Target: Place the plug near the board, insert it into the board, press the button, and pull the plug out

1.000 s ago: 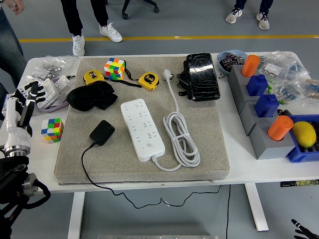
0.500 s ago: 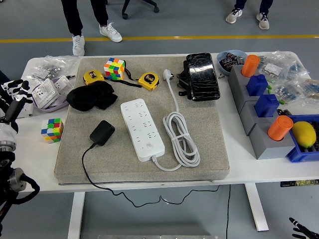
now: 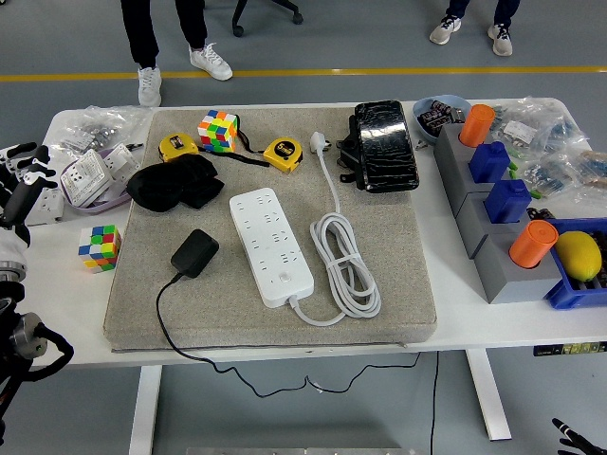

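A white power strip [image 3: 271, 245] lies on the grey mat [image 3: 379, 313], its white cord [image 3: 347, 267] coiled to its right. Left of the strip rests the black plug [image 3: 194, 252], and its black cable [image 3: 163, 322] runs off the mat's front edge. My left hand [image 3: 19, 175] hangs at the picture's left edge, over the table's left end and far from the plug. Its fingers are relaxed and hold nothing. Only a sliver of my right hand [image 3: 574, 438] shows in the bottom right corner, below the table.
A Rubik's cube [image 3: 100, 245] sits left of the mat, another [image 3: 217, 130] at its back. Yellow tape measures [image 3: 283, 153], a black cloth [image 3: 174, 181] and a black pouch [image 3: 384, 144] lie behind the strip. Grey blocks with orange and blue pegs [image 3: 498, 204] stand right.
My left hand has drifted left and up toward the picture's edge. The plug, strip and other things have not moved.
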Controlling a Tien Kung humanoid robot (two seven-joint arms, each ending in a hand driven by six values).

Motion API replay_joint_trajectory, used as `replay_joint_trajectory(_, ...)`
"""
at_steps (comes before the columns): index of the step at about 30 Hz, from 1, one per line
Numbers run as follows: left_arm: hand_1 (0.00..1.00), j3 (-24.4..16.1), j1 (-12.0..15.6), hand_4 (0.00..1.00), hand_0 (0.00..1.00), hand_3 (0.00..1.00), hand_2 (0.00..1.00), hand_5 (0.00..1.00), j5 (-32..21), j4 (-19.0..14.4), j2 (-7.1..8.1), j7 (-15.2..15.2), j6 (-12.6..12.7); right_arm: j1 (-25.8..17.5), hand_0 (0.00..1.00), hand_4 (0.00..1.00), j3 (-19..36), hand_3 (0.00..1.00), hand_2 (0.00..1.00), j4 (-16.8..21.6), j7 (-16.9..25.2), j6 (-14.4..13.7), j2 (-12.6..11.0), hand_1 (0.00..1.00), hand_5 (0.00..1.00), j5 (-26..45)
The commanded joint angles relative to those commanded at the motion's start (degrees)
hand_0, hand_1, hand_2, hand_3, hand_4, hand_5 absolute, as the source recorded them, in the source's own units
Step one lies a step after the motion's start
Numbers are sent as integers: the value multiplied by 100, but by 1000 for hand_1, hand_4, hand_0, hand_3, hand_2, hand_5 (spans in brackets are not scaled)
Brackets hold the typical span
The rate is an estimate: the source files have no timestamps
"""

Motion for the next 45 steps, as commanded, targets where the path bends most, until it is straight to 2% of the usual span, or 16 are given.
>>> replay_joint_trajectory(24, 402, -330, 204, 796, 307, 531, 477, 317, 72, -250, -54, 65, -23, -74, 570, 944, 181, 547, 602, -80, 6, -2, 110, 638, 529, 48)
replay_joint_trajectory(28, 402, -315, 213, 797, 307, 531, 477, 316, 76, -272, -59, 71, -20, -81, 570, 943, 214, 547, 601, -105, 138, -122, 131, 638, 529, 97)
replay_joint_trajectory(35, 402, -300, 291, 797, 308, 530, 477, 320, 28, -307, -44, -7, -8, -117, 569, 943, 180, 547, 601, -116, 10, -37, 139, 638, 530, 125)
replay_joint_trajectory(45, 400, -233, 353, 797, 307, 530, 476, 320, 14, -339, -13, 25, -2, -141, 566, 944, 121, 547, 602, -173, 29, -58, 189, 637, 530, 219)
